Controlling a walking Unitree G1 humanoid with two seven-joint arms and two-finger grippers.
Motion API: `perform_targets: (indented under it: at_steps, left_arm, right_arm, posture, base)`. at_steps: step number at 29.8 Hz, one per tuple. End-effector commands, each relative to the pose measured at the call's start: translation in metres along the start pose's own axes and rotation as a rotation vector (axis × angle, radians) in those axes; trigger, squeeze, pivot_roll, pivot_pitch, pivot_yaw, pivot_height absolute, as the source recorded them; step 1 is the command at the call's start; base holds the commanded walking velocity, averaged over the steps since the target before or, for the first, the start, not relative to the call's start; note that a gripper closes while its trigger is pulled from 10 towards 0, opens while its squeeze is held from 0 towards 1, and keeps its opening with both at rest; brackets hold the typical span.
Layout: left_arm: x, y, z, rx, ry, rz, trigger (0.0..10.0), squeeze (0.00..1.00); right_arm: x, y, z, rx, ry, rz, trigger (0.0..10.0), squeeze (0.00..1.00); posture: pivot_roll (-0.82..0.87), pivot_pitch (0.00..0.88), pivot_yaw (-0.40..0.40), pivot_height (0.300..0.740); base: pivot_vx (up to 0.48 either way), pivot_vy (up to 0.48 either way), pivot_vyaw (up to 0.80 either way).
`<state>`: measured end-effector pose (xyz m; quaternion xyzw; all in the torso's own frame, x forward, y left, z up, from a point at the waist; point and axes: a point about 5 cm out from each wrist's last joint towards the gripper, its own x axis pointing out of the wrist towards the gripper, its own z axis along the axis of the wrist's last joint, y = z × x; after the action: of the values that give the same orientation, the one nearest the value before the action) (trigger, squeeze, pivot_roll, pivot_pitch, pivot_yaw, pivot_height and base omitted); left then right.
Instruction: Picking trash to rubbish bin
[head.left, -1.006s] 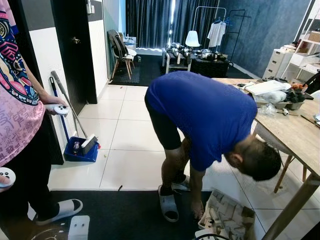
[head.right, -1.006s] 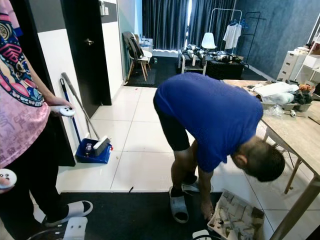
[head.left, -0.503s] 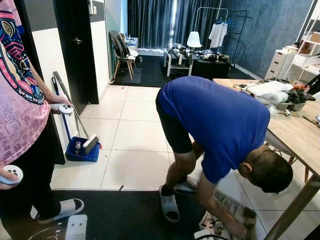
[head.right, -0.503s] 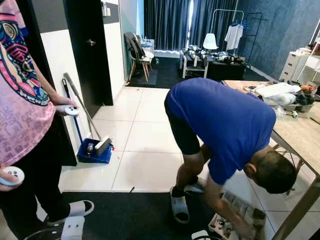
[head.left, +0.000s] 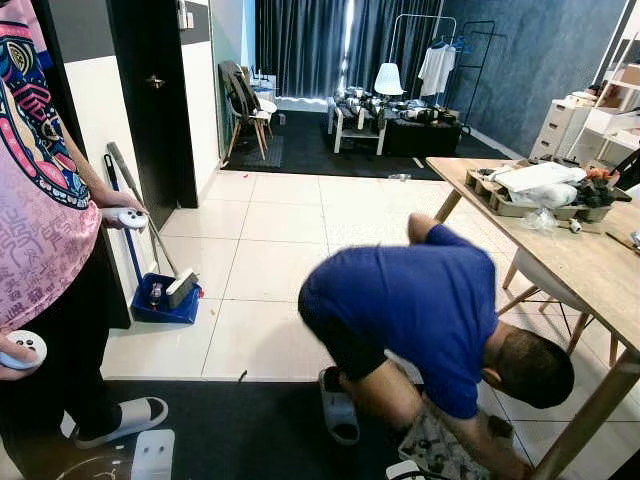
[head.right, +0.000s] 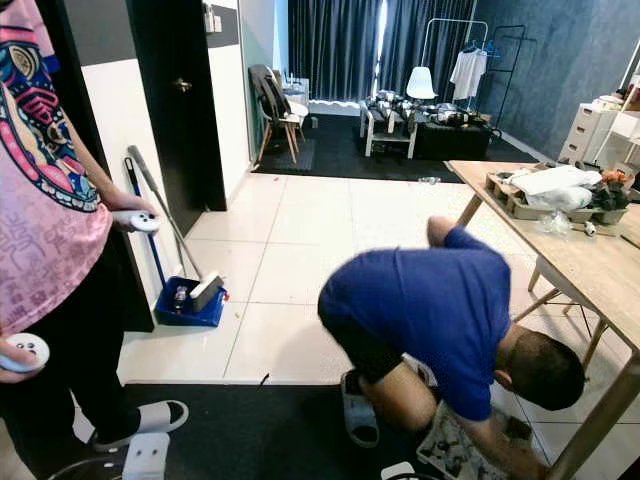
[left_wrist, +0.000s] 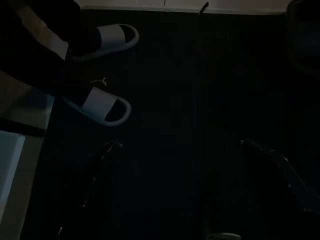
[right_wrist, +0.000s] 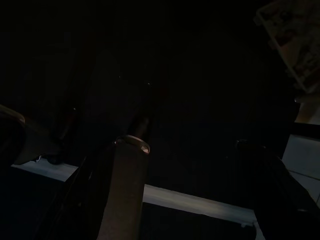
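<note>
Left gripper (left_wrist: 200, 192) fingers (left_wrist: 280, 172) apart, empty, over dark mat (left_wrist: 190, 100); right's state unclear.

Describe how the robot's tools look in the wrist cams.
Both views are very dark. Left tool: two long, slim black fingers with angular edges. Right tool: dark fingers too, beside a grey tube with a pale ring near its tip. Cables and markings can't be made out.

The room is seen from head height by both eye views, faced forward and down toward a crouching person in a blue shirt (head.left: 420, 300) and a blue dustpan (head.right: 186, 305). The dark mat (left_wrist: 200, 100) is looked down upon closely by both wrist views, with white slippers (left_wrist: 102, 102) caught by the left one.
</note>
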<state>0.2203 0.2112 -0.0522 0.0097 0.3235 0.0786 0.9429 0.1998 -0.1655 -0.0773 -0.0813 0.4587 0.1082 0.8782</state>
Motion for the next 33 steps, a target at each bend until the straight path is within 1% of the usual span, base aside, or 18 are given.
perform_targets:
  at_steps: [1,23,33]
  left_arm:
    - [-0.0019,0.0033,-0.0046,0.017,0.009,0.004,10.0,0.00]
    - [-0.0013,0.0033,-0.0032,0.003,0.006,0.012,10.0,0.00]
    - [-0.0004,0.0043,-0.0006,0.007,0.001,0.013,10.0,0.00]
  right_arm:
    - [-0.0010,-0.0015,-0.0052,0.004,0.011,-0.002,10.0,0.00]
    - [-0.0010,-0.0040,-0.0034,0.005,0.012,-0.010,10.0,0.00]
    - [-0.0006,-0.0006,-0.0050,0.017,0.018,-0.009,10.0,0.00]
  posture:
    - [0.06,0.000,-0.043,0.740]
    - [0.07,0.000,-0.038,0.740]
    - [0.07,0.000,-0.031,0.740]
  base:
    - [0.000,0.000,0.00]
    - [0.000,0.000,0.00]
    - [0.000,0.000,0.00]
